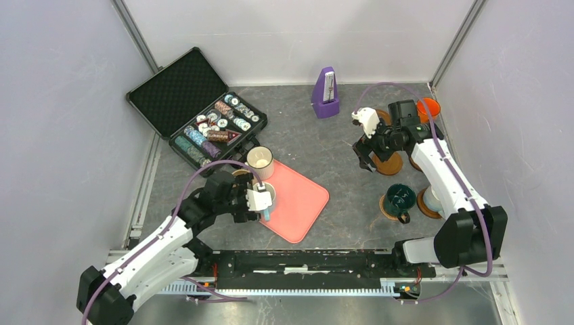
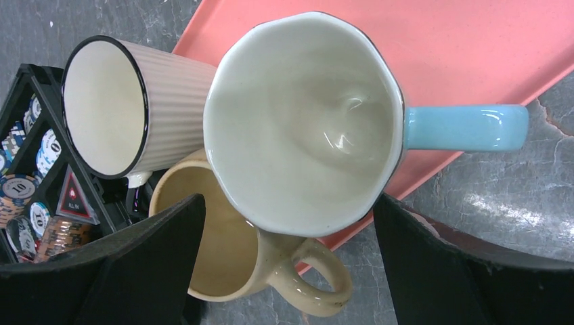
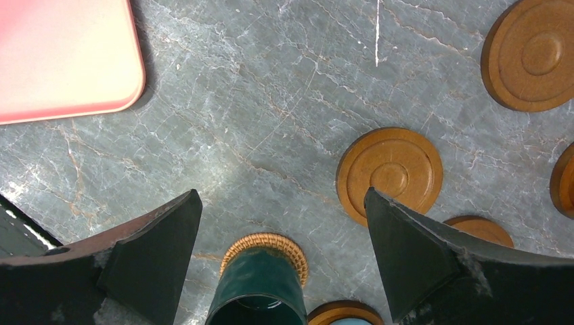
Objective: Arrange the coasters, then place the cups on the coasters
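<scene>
Jaws of the left gripper (image 2: 288, 203) stood wide open and empty, flanking the light-blue white-lined ceramic mug (image 2: 304, 122) at the pink plastic tray (image 2: 474, 40) edge, handle pointing sideways. The right gripper (image 3: 281, 196) gaped empty above the round brown coasters (image 3: 390, 172).

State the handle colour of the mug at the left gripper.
The handle is light blue, clearest in the left wrist view.

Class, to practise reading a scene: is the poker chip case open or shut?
Open. The poker chip case lies with its foam-lined lid folded back, and the chips inside show from above.
</scene>
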### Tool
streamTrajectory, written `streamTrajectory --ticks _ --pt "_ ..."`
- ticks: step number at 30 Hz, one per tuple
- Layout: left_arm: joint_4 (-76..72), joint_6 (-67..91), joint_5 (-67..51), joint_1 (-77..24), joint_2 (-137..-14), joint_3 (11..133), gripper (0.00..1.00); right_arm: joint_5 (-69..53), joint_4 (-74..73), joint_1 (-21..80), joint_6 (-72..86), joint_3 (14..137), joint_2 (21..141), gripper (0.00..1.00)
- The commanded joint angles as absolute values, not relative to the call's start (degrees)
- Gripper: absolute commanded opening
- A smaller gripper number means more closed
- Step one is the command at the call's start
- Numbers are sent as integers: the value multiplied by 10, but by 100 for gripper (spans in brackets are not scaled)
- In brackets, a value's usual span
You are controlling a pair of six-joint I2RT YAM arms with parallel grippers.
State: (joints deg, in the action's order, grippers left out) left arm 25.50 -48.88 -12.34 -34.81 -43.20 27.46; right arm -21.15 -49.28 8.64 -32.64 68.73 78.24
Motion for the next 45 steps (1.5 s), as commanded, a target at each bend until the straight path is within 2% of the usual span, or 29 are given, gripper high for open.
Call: streamTrajectory --ticks 1,45 --pt "199 -460 -113 -357 -438 267 100 -205 -479 90 -325 680 763 98" --pt "15 -340 -18 -467 -611 310 100 -214 -451 90 -299 671 760 98"
